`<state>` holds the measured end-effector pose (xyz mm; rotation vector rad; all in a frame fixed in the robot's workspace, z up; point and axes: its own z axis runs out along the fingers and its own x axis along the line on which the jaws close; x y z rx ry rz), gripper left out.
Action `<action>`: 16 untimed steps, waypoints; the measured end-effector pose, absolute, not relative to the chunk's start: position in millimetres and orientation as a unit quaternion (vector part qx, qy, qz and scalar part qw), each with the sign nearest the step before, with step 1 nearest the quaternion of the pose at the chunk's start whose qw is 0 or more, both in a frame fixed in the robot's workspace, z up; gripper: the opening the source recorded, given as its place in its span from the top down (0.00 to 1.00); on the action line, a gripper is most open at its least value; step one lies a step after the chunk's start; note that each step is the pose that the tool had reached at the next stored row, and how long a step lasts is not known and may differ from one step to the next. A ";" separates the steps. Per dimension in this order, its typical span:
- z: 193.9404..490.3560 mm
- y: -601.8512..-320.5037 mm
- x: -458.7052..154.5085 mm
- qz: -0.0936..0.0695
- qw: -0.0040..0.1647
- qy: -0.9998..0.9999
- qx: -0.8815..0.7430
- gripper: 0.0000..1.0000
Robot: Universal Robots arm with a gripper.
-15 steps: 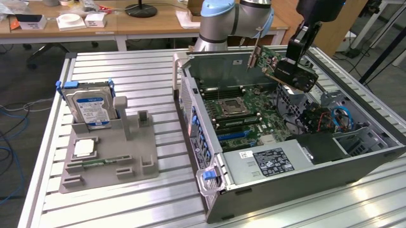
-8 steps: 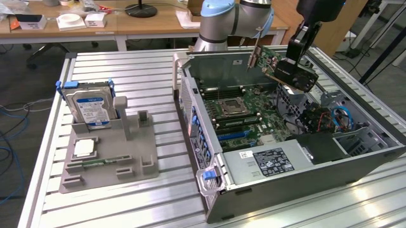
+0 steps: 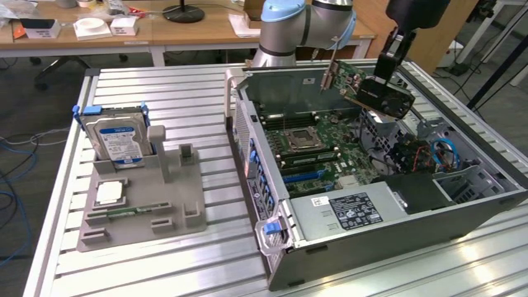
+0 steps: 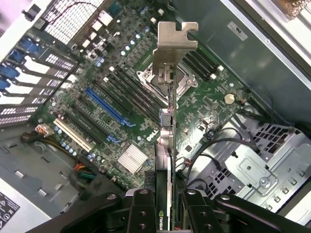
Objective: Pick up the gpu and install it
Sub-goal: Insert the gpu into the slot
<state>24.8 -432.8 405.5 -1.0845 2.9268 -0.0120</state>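
Novice: Grip first. How does it look?

Mentor: Fingers (image 4: 144, 208) are clamped on the gpu (image 4: 167, 131), one on each face, near the middle of the card. The card hangs in the air above the open case (image 3: 462, 207), over the board (image 3: 318, 145), and touches nothing else.

Novice: So the job now is lining it up?

Mentor: That's my reading. From the wrist the card is seen edge-on, a thin line across the board, and that line is the guide. It should run parallel to the slot it's meant for. The long blue slot (image 4: 104, 104) lies off to one side, apart from the card, and doesn't look lined up with it. I can't tell from here which slot is the target.

Novice: And the tilt?

Mentor: In the exterior view the card sits tilted, not level with the board. I'd want its lower edge flat to the board before any contact, so that one corner doesn't dig in first.

Novice: Anything to watch?

Mentor: The bracket. It has to meet the case's rear wall cleanly, so it needs as much attention as the edge. There are also loose cables (image 4: 214, 145) near the drive cage, close beside the card's path, and I'd steer wide of them. With a grip near the middle only, I'd guess either end can swing, so slow, straight moves are best.
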 end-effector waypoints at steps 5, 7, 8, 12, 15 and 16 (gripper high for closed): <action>405.5 -432.8 24.8 -0.004 0.010 0.933 -0.361 0.74; 405.5 -432.8 24.9 -0.004 0.010 0.931 -0.365 0.74; 405.5 -432.8 24.9 -0.004 0.010 0.930 -0.366 0.74; 405.5 -432.8 25.0 -0.004 0.010 0.928 -0.372 0.74; 405.5 -432.8 25.1 -0.004 0.010 0.927 -0.375 0.74; 405.5 -432.8 25.1 -0.004 0.010 0.926 -0.376 0.74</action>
